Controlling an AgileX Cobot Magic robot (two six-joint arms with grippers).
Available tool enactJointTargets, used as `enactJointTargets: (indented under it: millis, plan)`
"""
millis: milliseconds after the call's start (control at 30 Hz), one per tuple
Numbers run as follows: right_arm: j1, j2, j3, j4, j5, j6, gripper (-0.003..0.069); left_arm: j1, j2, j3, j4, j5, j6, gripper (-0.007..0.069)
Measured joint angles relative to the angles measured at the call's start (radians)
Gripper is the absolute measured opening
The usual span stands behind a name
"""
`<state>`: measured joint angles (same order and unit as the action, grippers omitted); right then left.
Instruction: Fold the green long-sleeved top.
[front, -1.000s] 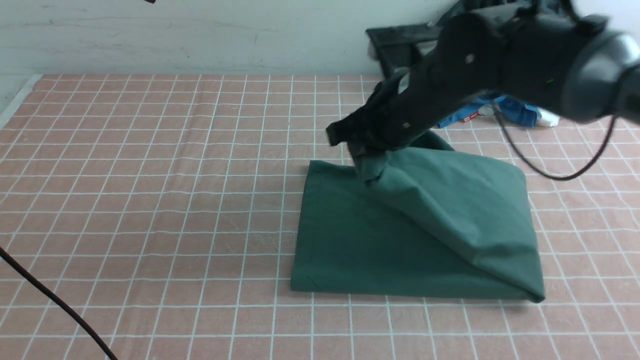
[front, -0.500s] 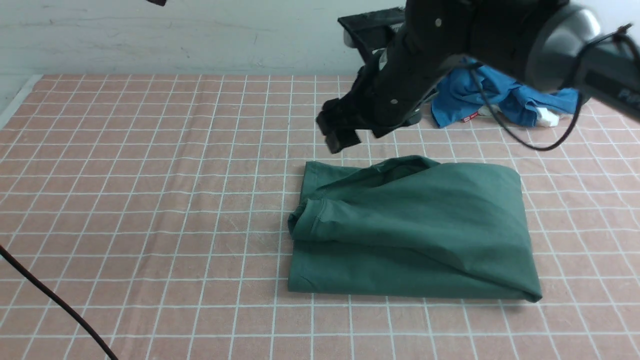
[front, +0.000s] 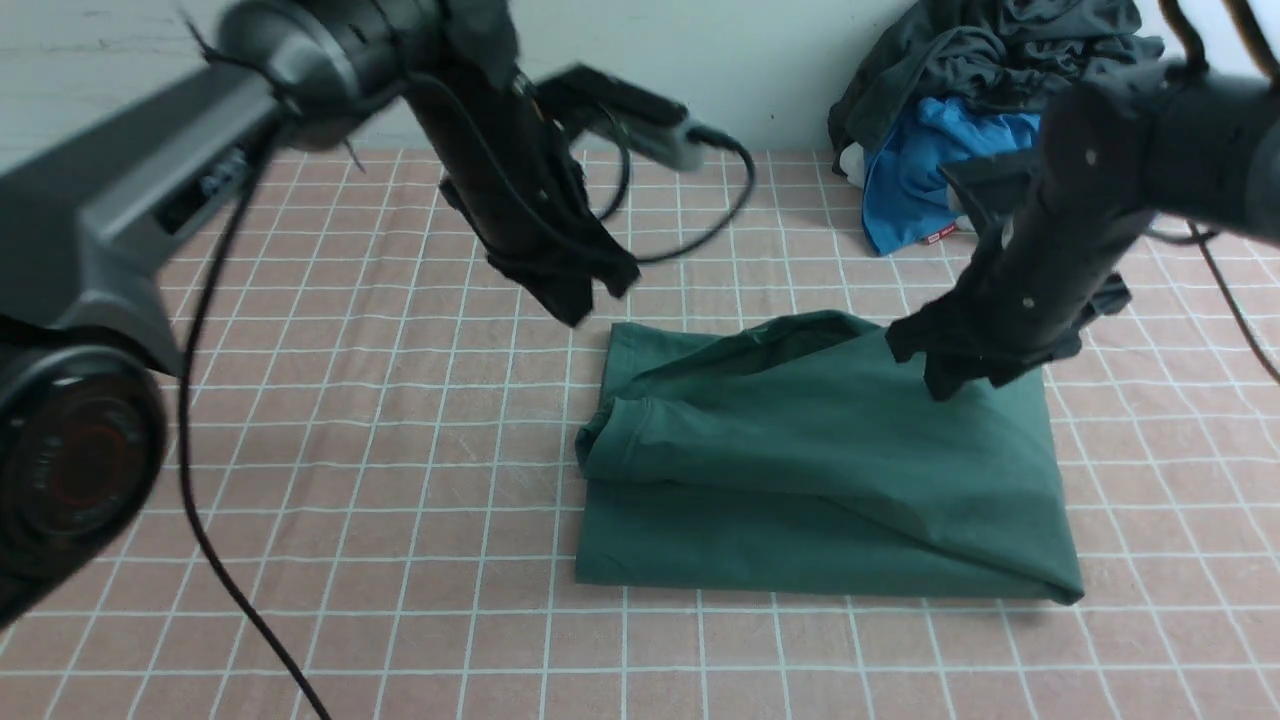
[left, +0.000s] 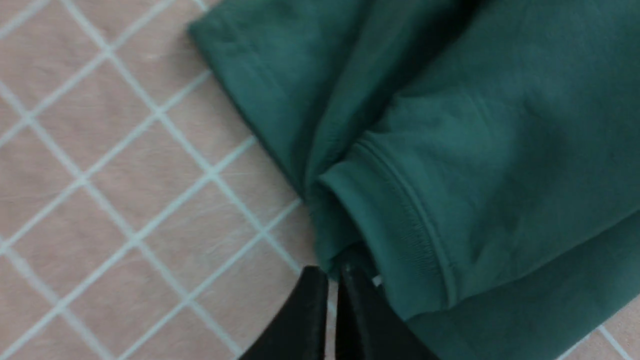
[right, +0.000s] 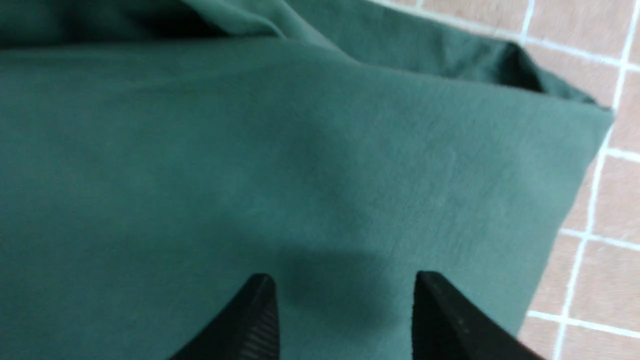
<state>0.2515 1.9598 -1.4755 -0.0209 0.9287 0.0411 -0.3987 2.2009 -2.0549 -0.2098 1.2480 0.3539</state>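
The green long-sleeved top (front: 820, 470) lies folded into a rough rectangle in the middle of the pink checked cloth, with a bunched hem (front: 610, 440) along its left side. The logo is hidden. My left gripper (front: 575, 298) hovers just beyond the top's far left corner. In the left wrist view it (left: 330, 272) is shut and empty, beside the ribbed hem (left: 410, 225). My right gripper (front: 945, 380) is above the top's far right part. In the right wrist view it (right: 345, 277) is open and empty over smooth green fabric (right: 250, 150).
A pile of dark charcoal clothing (front: 990, 60) and a bright blue garment (front: 925, 170) lies at the back right against the wall. A black cable (front: 690, 225) loops behind the left arm. Another cable (front: 230, 590) crosses the front left.
My right gripper let go of the top's far edge, the fabric dropped flat, and the arm swung to the far right part. My left arm came into view at the far left corner.
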Motion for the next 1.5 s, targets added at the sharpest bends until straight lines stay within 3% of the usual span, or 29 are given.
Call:
enactJointTargets:
  millis: [67, 100, 133, 267, 600, 867, 1000, 1300, 1500]
  plan:
    - [-0.020, 0.025, 0.044, 0.021, -0.066, 0.000, 0.0175, -0.027, 0.057, 0.001, 0.000, -0.005, 0.002, 0.0015]
    - [-0.021, 0.030, 0.049, 0.021, -0.071, 0.000, 0.0165, -0.030, 0.068, 0.001, 0.000, -0.006, 0.002, 0.0015]
    - [-0.034, 0.056, 0.060, 0.026, -0.098, 0.001, 0.0084, -0.039, 0.112, 0.001, 0.000, -0.012, 0.002, 0.0015]
    - [-0.037, 0.076, 0.064, 0.030, -0.120, 0.001, 0.0000, -0.042, 0.188, -0.003, -0.003, -0.019, 0.001, 0.0015]
    - [-0.037, 0.067, -0.004, 0.030, -0.059, 0.001, 0.0025, -0.033, 0.165, 0.000, -0.002, -0.019, -0.003, 0.0013]
    - [-0.035, 0.004, -0.079, 0.029, 0.009, 0.001, 0.0269, -0.026, -0.114, 0.002, 0.109, -0.019, -0.017, 0.0013]
    - [-0.023, -0.105, -0.079, 0.021, 0.036, 0.001, 0.0316, -0.026, -0.289, 0.009, 0.171, -0.014, -0.047, 0.0013]
    - [0.035, -0.475, -0.027, 0.028, 0.021, -0.034, 0.0292, -0.022, -0.738, 0.307, 0.342, -0.003, -0.145, 0.0013]
    - [0.045, -0.775, 0.205, 0.072, -0.074, -0.041, 0.0175, -0.022, -1.105, 0.742, 0.399, -0.072, -0.270, 0.0013]
